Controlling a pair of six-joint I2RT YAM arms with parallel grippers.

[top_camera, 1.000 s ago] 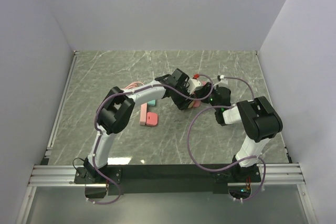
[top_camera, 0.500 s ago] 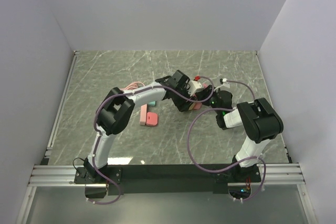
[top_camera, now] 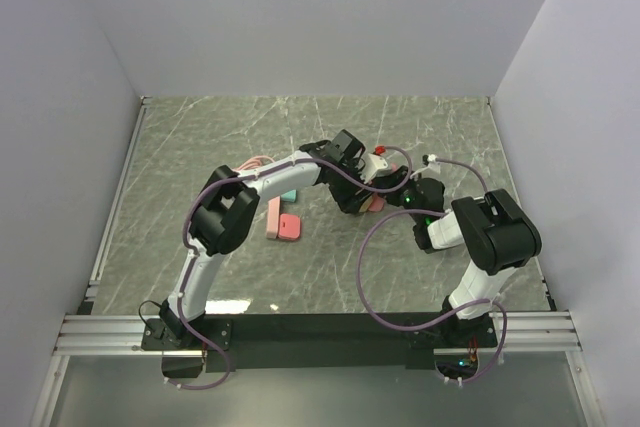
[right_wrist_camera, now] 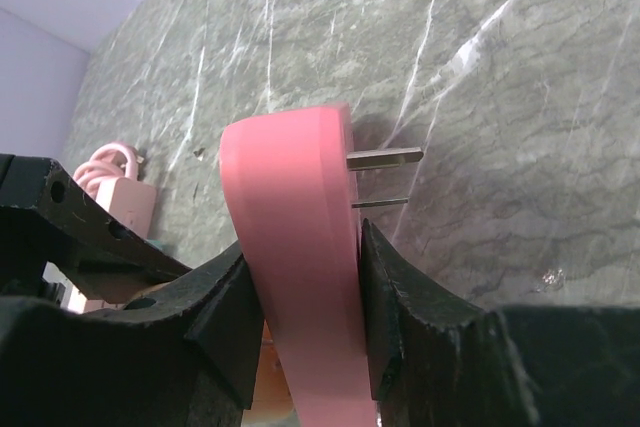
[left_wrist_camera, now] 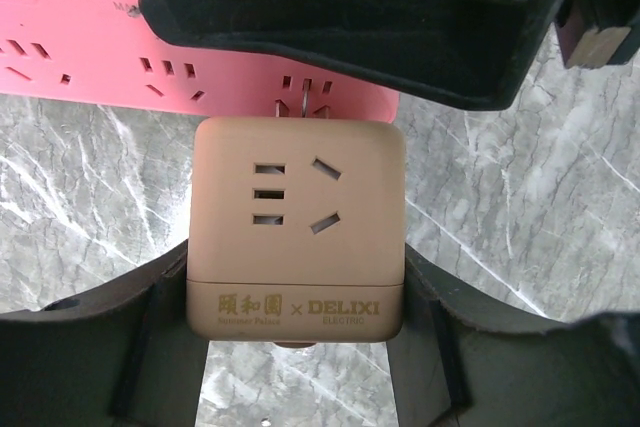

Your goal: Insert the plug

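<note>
Top external: right fingers (top_camera: 398, 199) drew back slightly.

The cube plug (left_wrist_camera: 296, 227) is matt tan plastic; the power strip (right_wrist_camera: 300, 277) smooth pink. The prongs (right_wrist_camera: 385, 158) are metal; the table (right_wrist_camera: 520, 97) stone-like.

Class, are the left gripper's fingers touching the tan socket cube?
Touching. The left wrist view shows the left gripper with both fingers pressed flush against the tan socket cube, no gap.
</note>
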